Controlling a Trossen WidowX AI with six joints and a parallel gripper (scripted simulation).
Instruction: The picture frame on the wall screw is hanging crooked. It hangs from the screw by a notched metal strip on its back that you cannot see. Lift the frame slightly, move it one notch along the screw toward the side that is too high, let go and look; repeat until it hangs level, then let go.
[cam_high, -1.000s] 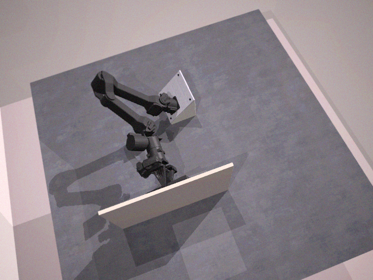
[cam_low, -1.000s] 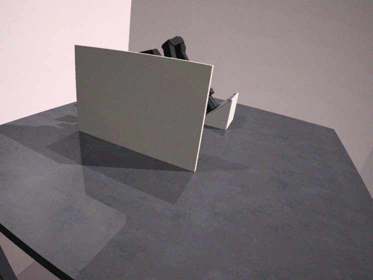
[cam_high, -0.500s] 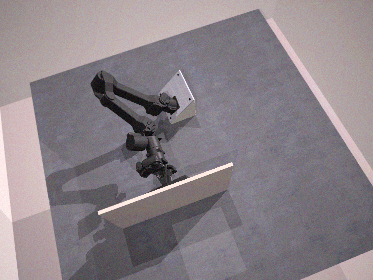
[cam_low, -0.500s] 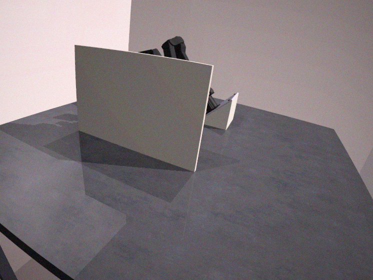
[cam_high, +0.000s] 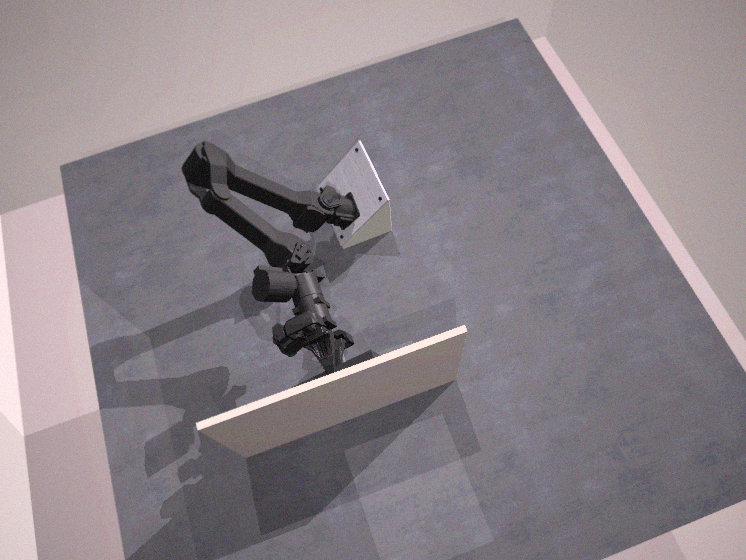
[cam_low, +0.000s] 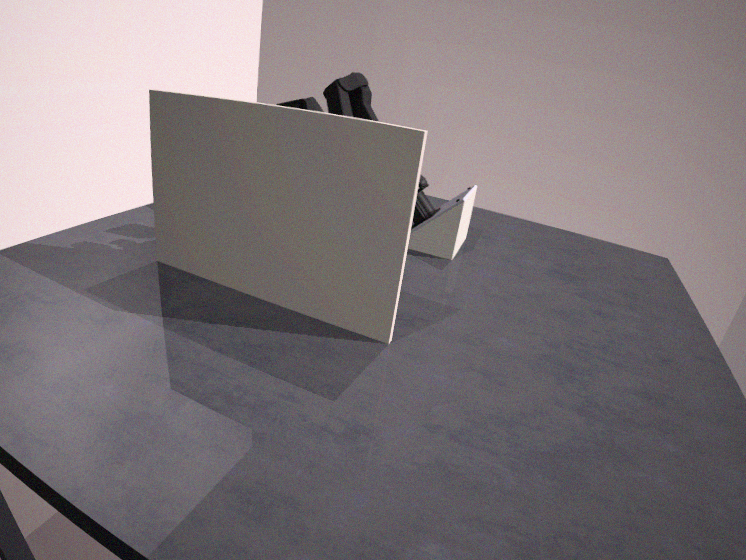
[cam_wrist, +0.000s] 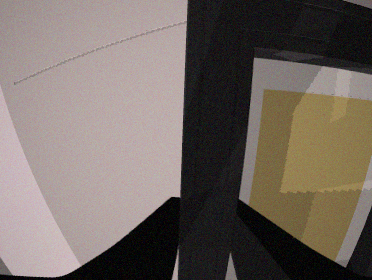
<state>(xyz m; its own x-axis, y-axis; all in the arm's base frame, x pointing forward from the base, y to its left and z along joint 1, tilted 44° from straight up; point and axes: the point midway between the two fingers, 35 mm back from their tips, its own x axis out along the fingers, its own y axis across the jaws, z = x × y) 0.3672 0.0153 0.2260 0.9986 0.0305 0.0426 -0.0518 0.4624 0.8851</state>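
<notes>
The picture frame (cam_wrist: 212, 110) has a wide black border, a pale mat and a tan picture. Its dark top edge (cam_high: 363, 358) shows as a sliver behind the upright wall panel (cam_high: 361, 394) (cam_low: 283, 204). My gripper (cam_wrist: 203, 208) (cam_high: 335, 364) is shut on one side bar of the frame, with a black finger against each side of the bar. In the exterior view the panel hides both the frame and the gripper. The screw and the notched strip are hidden. I cannot tell from these views whether the frame is level.
The panel stands upright on the dark grey table (cam_high: 572, 271) (cam_low: 542, 391). The arm's base is bolted to a wedge-shaped mount (cam_high: 374, 174) (cam_low: 442, 236) behind the panel. The arm (cam_high: 265, 186) arches up beside the mount and reaches down to the panel's frame side.
</notes>
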